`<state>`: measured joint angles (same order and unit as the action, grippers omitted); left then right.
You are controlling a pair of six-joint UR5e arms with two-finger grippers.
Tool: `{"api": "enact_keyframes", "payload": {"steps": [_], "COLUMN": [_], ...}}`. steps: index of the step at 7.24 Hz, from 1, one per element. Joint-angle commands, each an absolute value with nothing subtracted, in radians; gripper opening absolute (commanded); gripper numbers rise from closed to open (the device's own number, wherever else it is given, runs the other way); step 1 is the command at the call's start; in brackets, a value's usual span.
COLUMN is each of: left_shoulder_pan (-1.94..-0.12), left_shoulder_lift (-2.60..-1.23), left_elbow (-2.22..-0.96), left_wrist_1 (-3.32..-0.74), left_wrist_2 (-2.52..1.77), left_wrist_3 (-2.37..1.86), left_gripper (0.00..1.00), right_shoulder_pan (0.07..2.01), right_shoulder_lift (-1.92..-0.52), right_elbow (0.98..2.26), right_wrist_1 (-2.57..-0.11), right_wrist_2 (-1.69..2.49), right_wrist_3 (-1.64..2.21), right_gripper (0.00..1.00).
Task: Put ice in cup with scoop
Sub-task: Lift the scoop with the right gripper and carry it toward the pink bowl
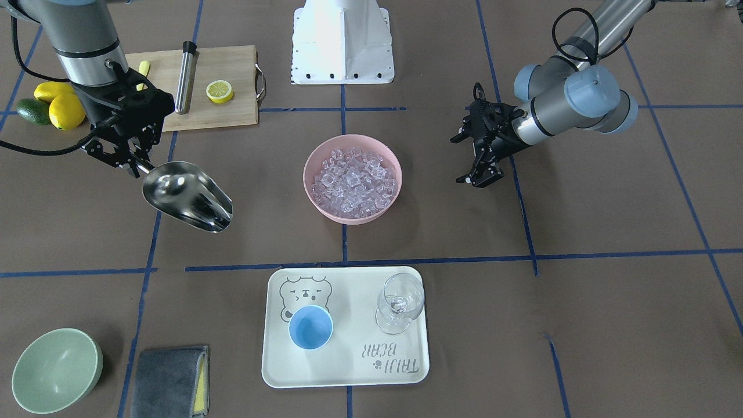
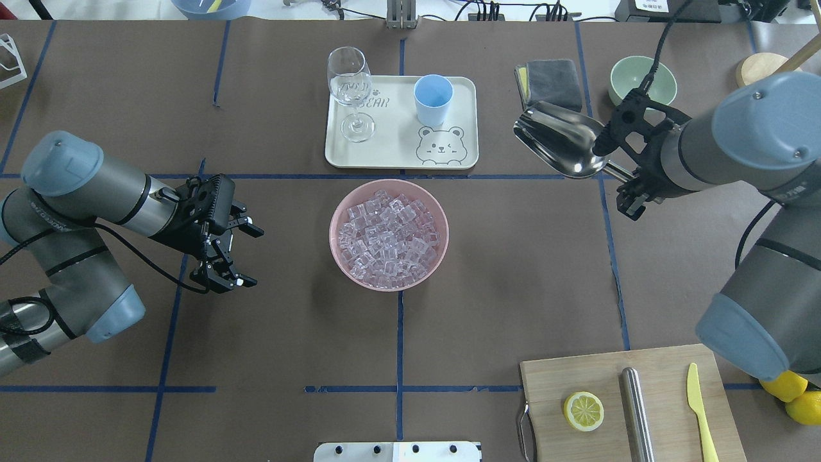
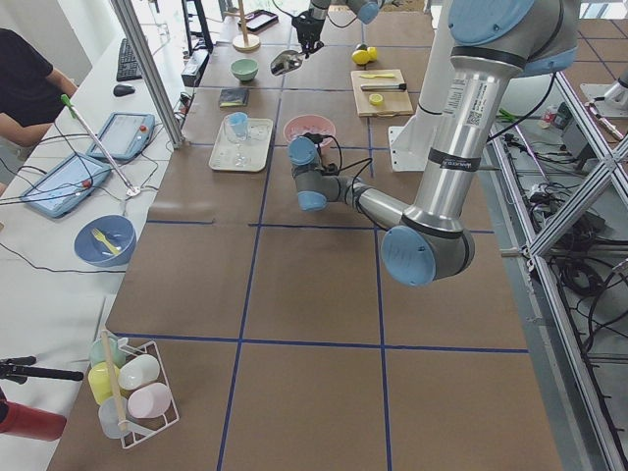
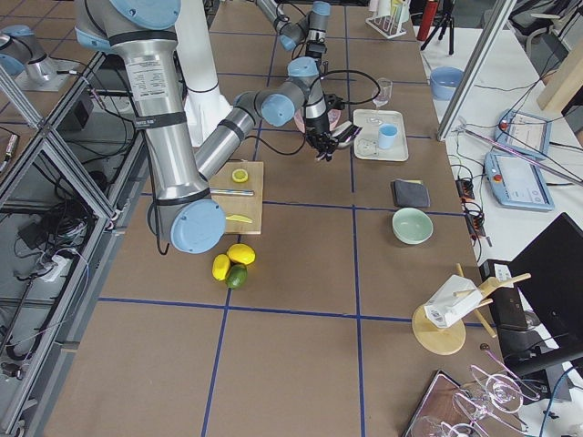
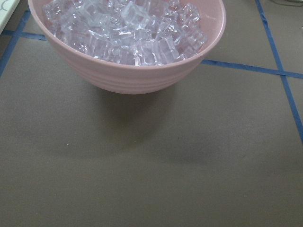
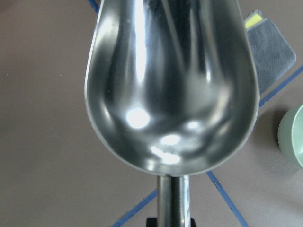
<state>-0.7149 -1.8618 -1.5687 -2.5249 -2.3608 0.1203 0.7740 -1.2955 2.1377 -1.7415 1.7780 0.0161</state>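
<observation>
One scoop (image 1: pixel 188 197), clenched in right gripper (image 1: pixel 137 167); left gripper (image 1: pixel 460 160) released.
"TAIJI BEAR" tray (image 1: pixel 348 367) at six o'clock of ice (image 1: pixel 353 177), front view; blue-taped brown table (image 1: pixel 580 313).

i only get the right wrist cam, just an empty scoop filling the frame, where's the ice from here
Observer: The ice is heaped in a pink bowl mid-table. The scoop hangs over bare table, off to the bowl's side, toward the robot's right.
Operator: and the cup
Observer: The cup stands upright and empty on a tray beyond the pink bowl, next to a glass.
Operator: left arm in the way
Observer: No. The left gripper is open and empty, on the far side of the pink bowl from the scoop and not touching it.
</observation>
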Motion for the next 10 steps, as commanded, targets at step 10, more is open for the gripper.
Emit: {"api": "enact_keyframes", "payload": {"steps": [10], "left_shoulder_pan": [-0.695], "left_shoulder_lift": [-1.885], "left_elbow": [-1.568], "left_wrist_1": [-2.523], "left_wrist_2": [-2.359], "left_wrist_3": [0.115], "left_gripper": [1.00], "right_shoulder_pan": [0.638], "right_shoulder_lift": [-0.937], "right_elbow": [2.034], "right_wrist_1": [-2.227], "right_wrist_2": [1.744], "right_wrist_3": [-0.270], "right_gripper": [0.00]}}
